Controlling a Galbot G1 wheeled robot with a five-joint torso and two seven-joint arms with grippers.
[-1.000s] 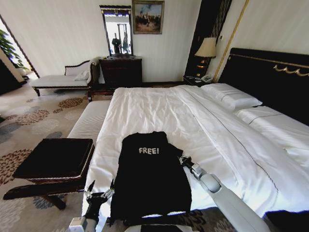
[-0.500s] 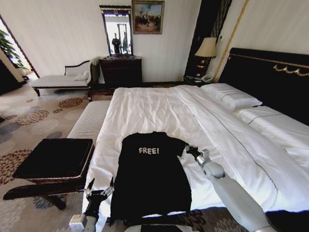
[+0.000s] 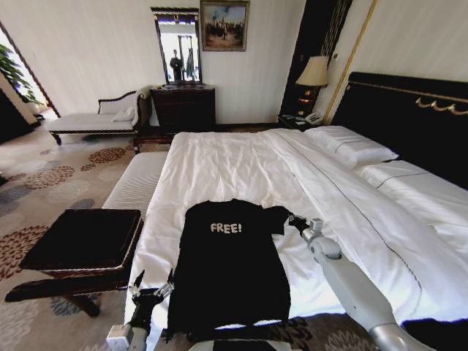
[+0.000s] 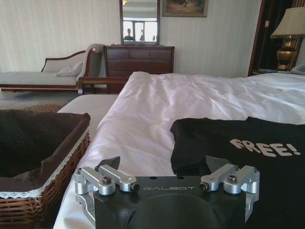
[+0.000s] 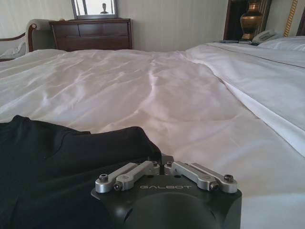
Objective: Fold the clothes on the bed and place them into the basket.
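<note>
The clothes, one black T-shirt (image 3: 227, 270) with white "FREE!" lettering, lie flat on the near part of the white bed (image 3: 241, 161). My right gripper (image 3: 291, 219) is at the shirt's right sleeve and is shut on the sleeve's edge (image 5: 143, 143), which is drawn out sideways. In the right wrist view the fingers meet at the cloth's edge (image 5: 162, 158). My left gripper (image 3: 151, 285) hovers open at the bed's near left edge, beside the shirt's lower left side (image 4: 248, 157), touching nothing. The basket (image 3: 80, 241), wicker with black lining, stands on a low stand left of the bed.
A white-cushioned bench (image 3: 135, 183) runs along the bed's left side behind the basket (image 4: 38, 143). Pillows (image 3: 351, 146) and the black headboard (image 3: 409, 117) are at the right. A chaise (image 3: 95, 121), dresser (image 3: 183, 108) and lamp (image 3: 313, 73) line the far wall.
My right gripper has moved right and away from me, pulling the shirt's right sleeve out from under the body. The left gripper has barely moved.
</note>
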